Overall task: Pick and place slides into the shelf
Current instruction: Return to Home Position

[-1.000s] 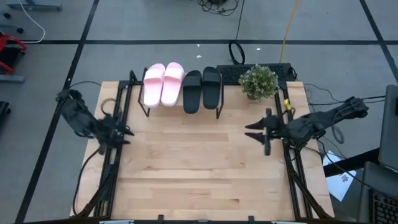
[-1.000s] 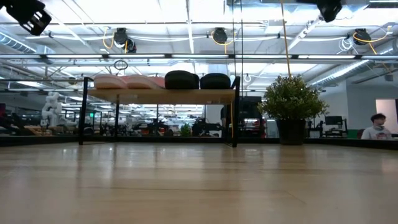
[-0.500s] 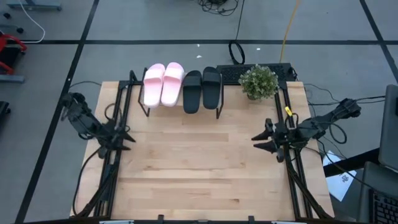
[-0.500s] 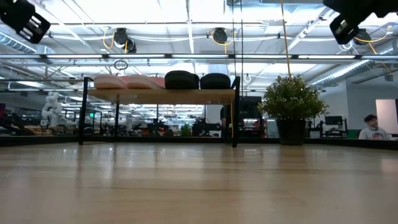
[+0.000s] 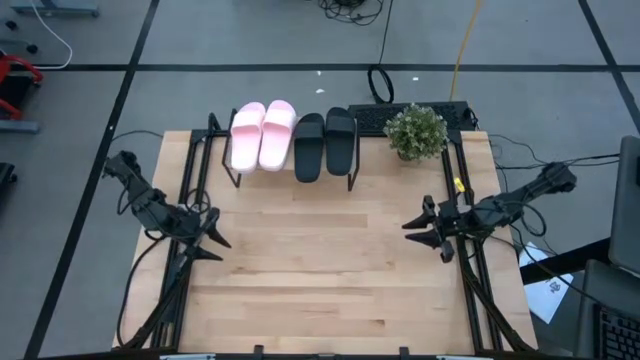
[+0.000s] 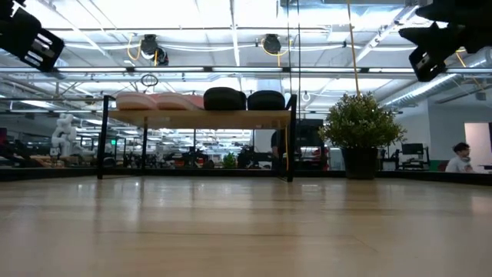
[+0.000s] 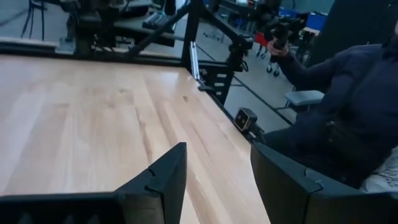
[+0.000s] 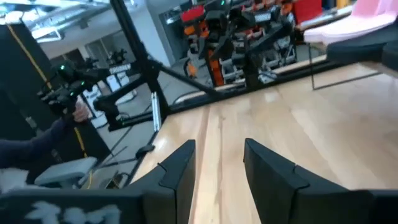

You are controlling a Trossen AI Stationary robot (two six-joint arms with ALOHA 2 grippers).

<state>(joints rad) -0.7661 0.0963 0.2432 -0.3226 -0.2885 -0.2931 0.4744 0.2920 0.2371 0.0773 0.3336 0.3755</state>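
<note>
Two pale pink slides point(image 5: 262, 134) and two black slides point(image 5: 325, 143) lie side by side, soles down, on the top board of the shelf point(image 6: 200, 118) at the table's far edge. In the low view the pink pair point(image 6: 157, 101) and the black pair point(image 6: 244, 99) rest on the board. My left gripper point(image 5: 212, 243) is open and empty over the table's left side. My right gripper point(image 5: 420, 228) is open and empty over the right side. Both hang above the table in the low view, the left point(image 6: 31, 40) and the right point(image 6: 434, 46).
A potted plant point(image 5: 416, 131) stands at the far right, next to the shelf. Black frame rails point(image 5: 190, 190) run along both side edges of the table. A person in a dark sleeve point(image 7: 348, 112) sits beyond the table's edge. Bare wood point(image 5: 320, 260) lies between the grippers.
My left gripper has gone toward the table's near edge and a little to the right, and has come down. My right gripper has come down, drifted slightly toward the near edge, and turned about its wrist. The slides have stayed still on the shelf.
</note>
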